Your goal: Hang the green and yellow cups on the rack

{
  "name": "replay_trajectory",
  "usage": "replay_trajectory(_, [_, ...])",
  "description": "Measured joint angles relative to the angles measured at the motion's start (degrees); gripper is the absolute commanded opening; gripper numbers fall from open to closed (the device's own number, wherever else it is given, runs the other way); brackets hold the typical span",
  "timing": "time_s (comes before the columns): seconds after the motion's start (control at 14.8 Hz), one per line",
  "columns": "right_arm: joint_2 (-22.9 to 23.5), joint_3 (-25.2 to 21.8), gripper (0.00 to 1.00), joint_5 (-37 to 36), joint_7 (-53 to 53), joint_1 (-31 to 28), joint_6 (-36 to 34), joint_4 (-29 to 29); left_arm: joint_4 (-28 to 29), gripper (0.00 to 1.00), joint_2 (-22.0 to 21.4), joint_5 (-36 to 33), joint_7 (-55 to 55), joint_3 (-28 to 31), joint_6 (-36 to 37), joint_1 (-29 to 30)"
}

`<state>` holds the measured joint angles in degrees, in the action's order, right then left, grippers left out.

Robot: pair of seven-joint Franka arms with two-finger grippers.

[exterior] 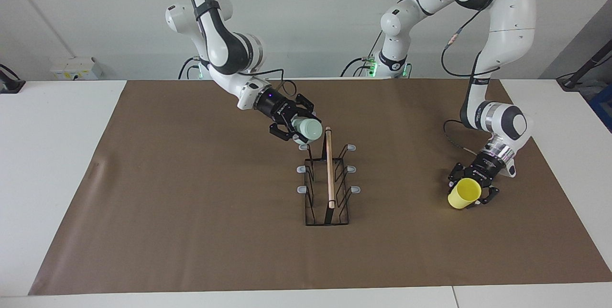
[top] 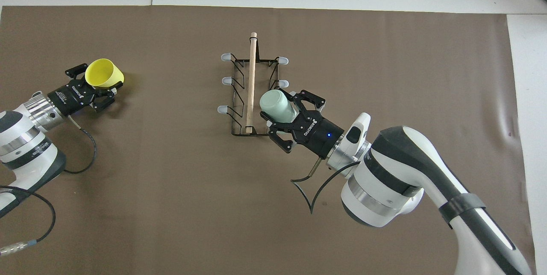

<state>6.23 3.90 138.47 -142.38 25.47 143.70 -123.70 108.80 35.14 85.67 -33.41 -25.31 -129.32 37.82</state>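
The rack (exterior: 329,174) stands mid-mat, a black wire frame with a wooden rod on top and grey-tipped prongs; it also shows in the overhead view (top: 251,83). My right gripper (exterior: 299,124) (top: 282,107) is shut on the mint green cup (exterior: 308,129) (top: 277,105). It holds the cup tilted on its side, just above the rack's nearest prong (exterior: 304,147) on the right arm's side. My left gripper (exterior: 473,184) (top: 95,83) is shut on the yellow cup (exterior: 464,193) (top: 104,73), low over the mat toward the left arm's end, the cup tilted.
A brown mat (exterior: 191,212) covers most of the white table (exterior: 52,155). The other prongs (top: 225,57) of the rack carry nothing. A cable (top: 85,155) trails from the left wrist over the mat.
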Motion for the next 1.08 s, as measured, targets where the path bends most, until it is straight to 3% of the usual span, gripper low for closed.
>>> replay_trajectory(0.47, [0.1,0.0,0.00,0.8,-0.2,-0.1,-0.1,0.6,-5.4,0.00,-0.1,-9.6,2.3,0.2,-0.6,0.2])
replay_trajectory(1.08, [2.2,0.1,0.00,0.8,-0.2,0.0,1.2,2.5,-6.2,0.00,-1.3,-13.4,8.6,0.0,-3.6,0.0])
